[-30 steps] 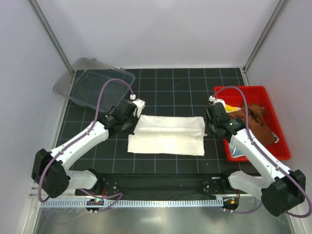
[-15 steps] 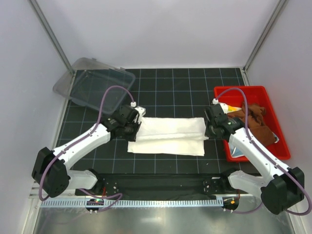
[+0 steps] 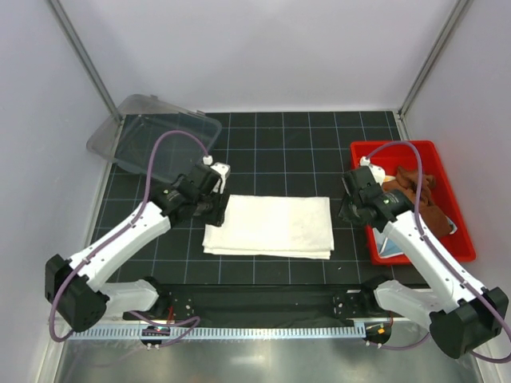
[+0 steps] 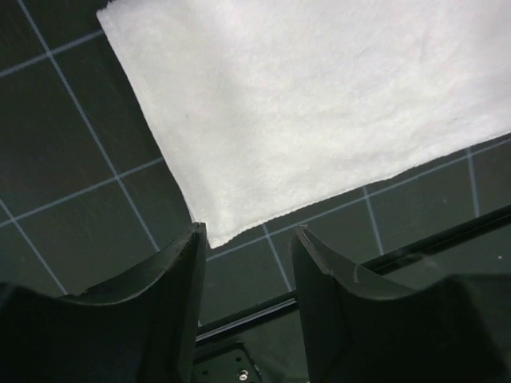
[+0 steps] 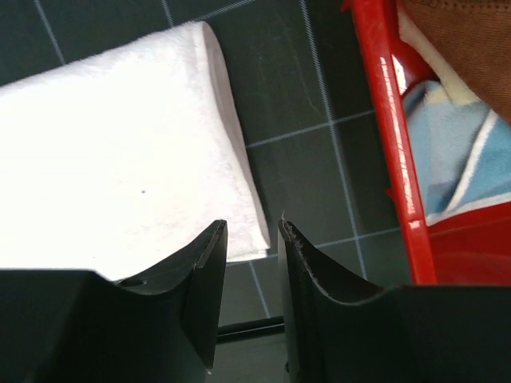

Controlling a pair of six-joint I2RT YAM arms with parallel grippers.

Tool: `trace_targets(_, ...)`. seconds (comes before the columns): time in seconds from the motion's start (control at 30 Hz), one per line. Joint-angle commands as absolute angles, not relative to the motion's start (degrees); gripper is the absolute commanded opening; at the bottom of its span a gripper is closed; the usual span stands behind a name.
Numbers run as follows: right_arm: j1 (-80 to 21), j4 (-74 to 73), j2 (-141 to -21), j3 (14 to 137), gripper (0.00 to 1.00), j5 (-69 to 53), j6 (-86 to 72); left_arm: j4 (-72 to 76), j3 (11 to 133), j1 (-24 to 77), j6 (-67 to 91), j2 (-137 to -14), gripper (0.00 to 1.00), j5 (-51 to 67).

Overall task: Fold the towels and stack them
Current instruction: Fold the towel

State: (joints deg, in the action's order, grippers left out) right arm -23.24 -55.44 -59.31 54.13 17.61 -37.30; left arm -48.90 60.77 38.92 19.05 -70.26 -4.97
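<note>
**Supervisor:** Begin at the near side. What do the tools have hold of?

**Inspector:** Nothing. The left gripper [image 4: 247,231] has its jaws partly apart and the gap between them is bare. A left-end corner of the cream-white towel [image 3: 271,226] lies on the mat just past its tips. The right gripper [image 5: 251,225] is parted more narrowly and is also empty, with a right-end corner of the same towel just beside its tips.

**Supervisor:** Position of the towel?

**Inspector:** It lies flat on the black gridded mat [image 3: 279,152], mid-table, as a long rectangle with layers showing along the near edge. The left tool stands at its 9 o'clock end and the right tool at its 3 o'clock end.

**Supervisor:** Which step is in hand?

**Inspector:** In my judgement, a lengthwise fold is laid and both tools are free of the cloth. The piece looks too long to stack, so an end-over-end fold appears due.

**Supervisor:** What does that require?

**Inspector:** One tool must pinch every layer at one end, lift just clear of the mat and carry that end across to the other, with the edges matched. The other tool should pin the cloth or keep out of the way. A shallow pinch risks taking only the top layer.

**Supervisor:** And farther out?

**Inspector:** At 3 o'clock from the towel, the red bin [image 3: 399,146] holds the rust-brown towel [image 3: 417,199], crumpled, with the light-blue towel [image 5: 455,159] below it. Neither is folded. At 10 o'clock, far left, sits a clear plastic tub [image 3: 152,140].
</note>
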Motion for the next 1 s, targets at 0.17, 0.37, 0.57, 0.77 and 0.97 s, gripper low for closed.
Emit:
trace_targets(0.17,-27.3,-45.6,-67.7,51.0,0.35,10.9,-43.1,-47.2,60.1,38.9,29.6,-71.3,0.49,-4.4)
trace_targets(0.37,-29.6,-35.8,-70.0,38.7,0.34,9.7,-52.3,-45.6,53.0,37.4,40.1,-76.9,0.47,-12.9)
trace_targets(0.57,-29.5,-33.1,-68.7,34.4,0.34,12.6,-55.5,-46.5,51.1,36.6,44.6,-81.9,0.45,-17.2)
trace_targets(0.77,-29.6,-36.0,-65.3,41.3,0.35,10.6,-48.6,-47.2,56.6,32.4,40.0,-75.4,0.57,-15.5)
trace_targets(0.97,-29.6,-25.6,-69.7,42.7,0.35,1.9,-43.3,-37.4,54.0,24.3,33.0,-75.2,0.59,2.6)
